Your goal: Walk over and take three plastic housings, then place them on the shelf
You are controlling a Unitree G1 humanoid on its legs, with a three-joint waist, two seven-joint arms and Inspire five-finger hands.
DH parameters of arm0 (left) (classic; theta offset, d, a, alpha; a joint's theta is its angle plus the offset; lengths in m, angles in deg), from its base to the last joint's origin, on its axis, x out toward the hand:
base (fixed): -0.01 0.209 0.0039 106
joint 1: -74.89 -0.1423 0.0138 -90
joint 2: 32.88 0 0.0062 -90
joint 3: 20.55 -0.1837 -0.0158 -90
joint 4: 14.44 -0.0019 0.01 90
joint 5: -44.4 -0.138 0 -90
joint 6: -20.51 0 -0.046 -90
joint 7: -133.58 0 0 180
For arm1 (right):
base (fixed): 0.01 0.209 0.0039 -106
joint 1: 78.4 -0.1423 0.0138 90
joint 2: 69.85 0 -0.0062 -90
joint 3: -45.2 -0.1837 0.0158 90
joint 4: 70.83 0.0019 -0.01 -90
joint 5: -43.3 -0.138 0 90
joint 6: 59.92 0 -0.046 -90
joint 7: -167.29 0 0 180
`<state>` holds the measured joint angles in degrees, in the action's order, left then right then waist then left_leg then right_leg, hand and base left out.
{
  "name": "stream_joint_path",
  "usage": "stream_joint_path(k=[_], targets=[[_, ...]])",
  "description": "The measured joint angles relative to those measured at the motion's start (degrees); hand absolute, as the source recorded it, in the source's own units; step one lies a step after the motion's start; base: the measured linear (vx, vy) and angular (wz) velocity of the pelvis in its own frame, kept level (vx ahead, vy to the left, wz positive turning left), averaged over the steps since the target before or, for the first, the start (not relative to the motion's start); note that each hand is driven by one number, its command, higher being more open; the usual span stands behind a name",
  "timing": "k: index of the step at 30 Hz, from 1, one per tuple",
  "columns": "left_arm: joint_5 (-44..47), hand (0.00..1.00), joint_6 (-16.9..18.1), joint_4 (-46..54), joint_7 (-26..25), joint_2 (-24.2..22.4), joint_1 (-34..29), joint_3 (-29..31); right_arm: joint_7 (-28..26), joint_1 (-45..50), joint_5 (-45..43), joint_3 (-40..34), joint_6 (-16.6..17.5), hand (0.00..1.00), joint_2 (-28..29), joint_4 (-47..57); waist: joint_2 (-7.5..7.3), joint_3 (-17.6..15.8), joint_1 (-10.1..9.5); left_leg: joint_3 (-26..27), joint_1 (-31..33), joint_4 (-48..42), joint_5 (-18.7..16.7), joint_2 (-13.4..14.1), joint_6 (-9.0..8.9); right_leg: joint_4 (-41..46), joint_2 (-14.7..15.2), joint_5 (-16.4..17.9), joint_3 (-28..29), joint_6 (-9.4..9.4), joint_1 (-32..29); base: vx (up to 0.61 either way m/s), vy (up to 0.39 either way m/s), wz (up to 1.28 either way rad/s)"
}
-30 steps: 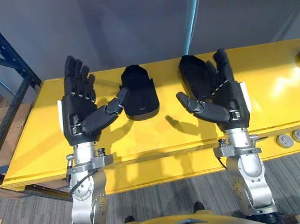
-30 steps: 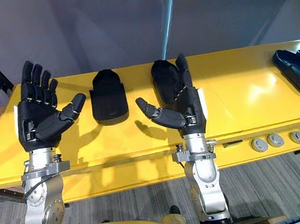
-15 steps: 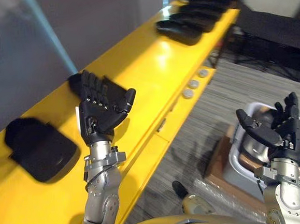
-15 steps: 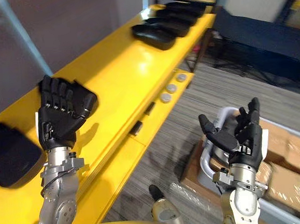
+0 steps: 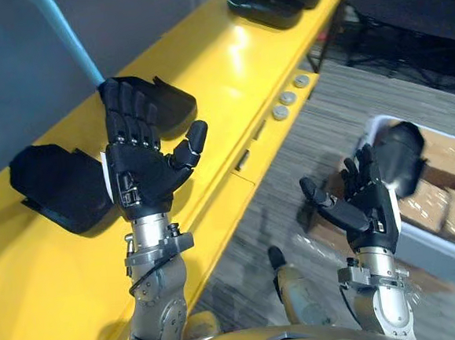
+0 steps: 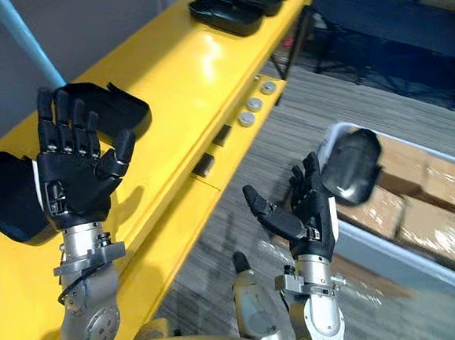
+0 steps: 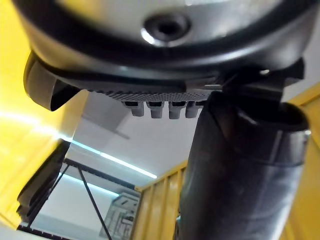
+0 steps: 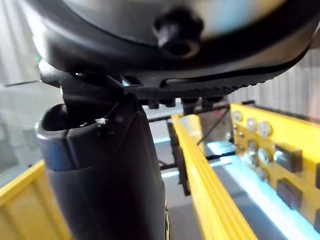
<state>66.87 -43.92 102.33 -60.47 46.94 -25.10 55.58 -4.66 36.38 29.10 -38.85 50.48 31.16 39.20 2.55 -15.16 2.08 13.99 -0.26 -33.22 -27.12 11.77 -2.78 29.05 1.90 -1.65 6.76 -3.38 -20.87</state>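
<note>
A second ago both hands hovered over the counter. The camera has swung since then, and the right hand [image 5: 366, 206] is now off the counter's edge, above the grey carpeted floor [image 5: 348, 105]. The left hand [image 5: 143, 173] is over the yellow counter [image 5: 228, 83] as before.

Nearest are the two hands, both raised with palms facing inward and holding nothing. The left hand's fingers stand straight and close together with the thumb spread out to the side. Its wrist view shows the same, with nothing between thumb and fingers. The right hand is open too, with its fingers a little spread and its thumb stretched out.

A black plastic housing [image 5: 55, 187] lies flat on the counter just to the left of the left hand. A second housing [image 5: 169, 105] lies a little farther along, partly hidden behind that hand's fingertips. I cannot tell whether they touch it.

Past the right hand, a pale grey bin [image 6: 391, 244] sits on the floor with a dark rounded thing [image 6: 352, 166] in it, too blurred to name. Cardboard boxes [image 6: 443, 200] lie inside the bin.

Farther along the front of the counter are three round grey buttons [image 5: 287, 98]. At the far end a group of more black housings [image 5: 274, 5] rests on top, well apart from both hands.
</note>
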Motion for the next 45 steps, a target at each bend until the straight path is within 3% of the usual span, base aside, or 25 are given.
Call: stream_joint_path(k=[2, 4, 5, 8, 9, 10, 11, 12, 13, 14, 16, 17, 18, 19, 21, 23, 24, 26, 29, 31, 33, 38, 45], targets=[[2.81, 1.00, 0.03, -0.51, 2.18, -0.65, 0.22, 0.99, 2.94, -7.01, 1.35, 4.18, 0.37, 1.00, -1.92, -0.88, -0.39, -0.05, -1.60, 0.73, 1.81, 1.43, 3.54, 1.09, 0.06, 11.91, 4.78, 7.68, -5.44, 2.48, 2.43, -0.28, -0.021, -0.37], [4.59, 1.00, 0.40, -2.18, 4.65, -0.61, 0.16, 1.75, 5.25, -11.26, 3.26, 7.33, 0.36, 1.00, -1.71, -5.16, -1.25, 0.57, -2.80, 1.51, 2.45, 4.68, 6.98, 1.91, -0.79, 14.60, 9.18, 9.98, -7.14, 2.46, 6.40, -0.20, -0.109, -0.29], [6.54, 1.00, 0.20, -3.28, 6.84, -0.53, 0.10, 1.76, 6.60, -13.30, 4.93, 8.31, 0.20, 1.00, -0.84, -8.69, -1.58, 1.03, -3.70, 2.09, 2.94, 6.86, 9.05, 2.78, -1.88, 13.84, 11.76, 10.06, -7.21, 2.50, 8.75, -0.22, -0.246, -0.41], [8.77, 1.00, -0.80, -4.68, 9.87, 0.17, -0.76, 1.59, 8.33, -14.26, 5.87, 8.60, -1.00, 1.00, 0.97, -14.03, -3.13, 2.07, -4.05, 3.61, 4.94, 8.18, 11.75, 4.52, -4.50, 7.75, 15.14, 9.03, -5.33, 1.46, 10.96, -0.18, -0.351, -0.56], [8.92, 1.00, -1.19, -6.42, 10.73, 0.98, -0.73, 0.98, 9.03, -13.38, 6.10, 8.37, -1.83, 1.00, 1.23, -15.53, -4.76, 3.05, -3.33, 3.50, 6.40, 6.96, 12.63, 5.43, -5.96, 1.71, 15.43, 6.08, -4.33, -0.43, 13.06, -0.12, -0.415, -0.39], [8.96, 1.00, -2.27, -8.68, 11.06, 1.47, -0.51, -0.08, 9.28, -11.37, 6.15, 7.44, -3.10, 1.00, 0.84, -16.27, -4.81, 3.65, -2.74, 1.94, 7.79, 6.17, 13.31, 6.27, -7.13, -2.97, 14.75, 8.86, -5.60, -6.60, 14.95, -0.11, -0.425, -0.39], [9.28, 1.00, -2.94, -9.87, 11.02, 1.40, -0.69, -0.78, 9.63, -10.60, 6.50, 6.93, -3.57, 1.00, 0.19, -16.90, -4.03, 4.13, -2.53, 0.89, 7.96, 6.85, 13.73, 7.14, -7.89, -5.01, 13.92, 10.07, -6.84, -8.39, 15.78, -0.07, -0.427, -0.59], [10.47, 1.00, -4.25, -11.85, 10.70, 0.78, -0.89, -1.93, 9.89, -9.61, 6.67, 5.75, -4.73, 1.00, -1.24, -17.77, -2.33, 4.96, -1.86, -0.36, 7.67, 8.96, 14.89, 8.54, -9.12, -8.74, 12.20, 11.55, -8.79, -9.73, 16.48, -0.04, -0.400, -0.67], [10.86, 1.00, -5.76, -12.91, 10.25, -0.38, -0.94, -3.25, 9.82, -9.09, 6.55, 4.51, -5.88, 1.00, -3.11, -18.16, -0.75, 5.48, -0.36, -1.04, 7.42, 10.86, 16.70, 9.74, -9.01, -10.92, 10.47, 12.13, -9.57, -9.28, 16.52, -0.02, -0.429, -0.60], [10.86, 1.00, -6.40, -13.12, 10.11, -0.88, -0.98, -3.91, 9.78, -8.85, 6.49, 3.37, -6.52, 1.00, -3.80, -18.18, -0.12, 5.43, 0.47, -1.53, 7.19, 11.49, 17.84, 10.16, -8.38, -11.33, 9.73, 12.15, -9.55, -9.23, 16.50, -0.01, -0.359, -0.36], [10.97, 1.00, -7.53, -13.11, 10.01, -1.22, -1.46, -5.85, 9.47, -6.30, 6.51, -1.06, -7.67, 1.00, -4.93, -18.17, 0.13, 5.33, 2.79, -3.60, 6.94, 8.82, 22.51, 11.06, -2.81, -11.47, 8.33, 12.89, -9.49, -7.71, 18.17, 0.00, -0.250, -0.24], [11.16, 1.00, -7.53, -13.11, 10.08, -1.19, -1.54, -5.77, 9.30, -5.62, 6.52, -1.83, -7.66, 1.00, -5.00, -18.03, -0.14, 5.20, 3.00, -4.04, 7.38, 6.93, 23.31, 11.07, -1.44, -11.53, 8.39, 13.12, -9.31, -7.14, 18.94, -0.02, -0.157, -0.40], [11.43, 1.00, -7.25, -13.10, 10.40, -1.30, -1.72, -5.63, 8.78, -4.65, 6.55, -3.25, -7.60, 1.00, -5.79, -17.71, -0.31, 5.29, 2.73, -5.70, 7.42, 6.74, 20.82, 9.66, -3.40, -12.04, 8.84, 13.20, -8.17, -6.05, 19.19, -0.05, -0.045, -0.71], [11.35, 1.00, -6.37, -12.98, 10.63, -1.29, -1.65, -5.61, 8.35, -5.20, 6.51, -4.23, -7.60, 1.00, -6.85, -17.68, 0.83, 5.92, 2.32, -7.81, 7.67, 9.07, 19.19, 5.97, -3.84, -12.53, 8.62, 13.22, -6.65, -5.68, 17.92, -0.06, -0.038, -0.87], [11.09, 1.00, -5.80, -13.04, 10.44, -1.22, -1.74, -5.58, 7.47, -5.83, 6.37, -4.44, -7.66, 1.00, -7.16, -17.83, 2.06, 6.59, 2.18, -10.64, 7.29, 11.61, 17.08, 3.96, -2.78, -12.60, 7.99, 12.57, -4.61, -5.23, 15.98, -0.05, 0.018, -0.66], [10.09, 1.00, -5.75, -12.80, 9.34, -1.25, -1.58, -5.53, 5.85, -6.45, 4.14, -3.44, -7.71, 1.00, -8.02, -17.90, 2.47, 6.80, 1.46, -15.28, 6.07, 16.78, 15.10, 1.64, -3.34, -13.61, 7.97, 10.81, -1.92, -6.11, 13.28, -0.09, 0.079, -0.58], [9.67, 1.00, -5.75, -12.83, 8.91, -1.08, -1.53, -5.11, 5.57, -7.43, 2.18, -2.93, -7.70, 1.00, -8.14, -18.76, 2.43, 6.75, 1.26, -16.04, 5.69, 18.69, 14.54, 0.52, -5.74, -14.31, 8.49, 9.39, -0.88, -6.64, 12.06, -0.12, 0.152, -0.48], [8.91, 1.00, -6.07, -13.00, 8.84, -0.58, -1.85, -3.92, 6.74, -8.62, 0.24, -1.47, -7.70, 1.00, -7.26, -20.57, 0.49, 5.48, 0.32, -15.01, 5.77, 18.20, 14.64, -1.19, -5.80, -16.56, 9.88, 5.70, -1.58, -6.61, 11.71, -0.17, 0.174, -0.48], [8.30, 1.00, -6.64, -12.97, 8.90, 0.85, -1.65, -2.48, 8.23, -10.67, -0.62, -1.68, -7.45, 1.00, -6.05, -22.32, -0.61, 4.75, -0.37, -13.21, 7.13, 17.07, 14.65, -2.16, -5.73, -22.12, 10.97, -0.70, -3.71, -6.06, 12.04, -0.15, 0.151, -0.39], [8.17, 1.00, -6.97, -12.96, 8.85, 2.53, -1.18, -1.45, 8.57, -12.95, -1.73, -2.78, -7.18, 1.00, -5.30, -25.62, -1.27, 4.36, -0.46, -12.17, 8.25, 16.17, 14.55, -2.74, -5.50, -24.82, 11.68, -2.99, -6.33, -5.61, 12.07, -0.12, 0.084, -0.28], [6.05, 1.00, -7.10, -12.97, 7.45, 3.26, -0.65, -0.67, 10.08, -14.28, -2.21, -3.41, -7.18, 1.00, -4.62, -27.97, -1.57, 3.72, -0.37, -12.19, 10.04, 14.32, 14.43, -3.16, -5.80, -26.52, 12.25, -3.16, -8.50, -5.70, 12.07, -0.08, 0.017, -0.02], [5.50, 1.00, -7.43, -12.98, 6.29, 2.00, 3.28, -1.80, 13.78, -22.93, -1.92, -6.08, -7.67, 1.00, -5.28, -36.91, 0.68, -0.17, -0.53, -15.18, 13.85, 11.03, 14.48, -2.27, -6.30, -27.34, 11.23, -3.94, -11.01, -6.72, 12.06, -0.06, -0.017, 0.19], [3.95, 1.00, -8.61, -13.54, 7.26, 4.29, 7.98, -3.30, 15.92, -44.71, -3.08, -7.82, -8.43, 1.00, -11.07, -46.81, -0.57, -6.49, -4.61, -18.61, 17.31, 10.18, 16.21, -2.48, -6.85, -29.14, 10.86, -6.00, -14.08, -6.25, 11.95, -0.06, -0.004, 0.20]])
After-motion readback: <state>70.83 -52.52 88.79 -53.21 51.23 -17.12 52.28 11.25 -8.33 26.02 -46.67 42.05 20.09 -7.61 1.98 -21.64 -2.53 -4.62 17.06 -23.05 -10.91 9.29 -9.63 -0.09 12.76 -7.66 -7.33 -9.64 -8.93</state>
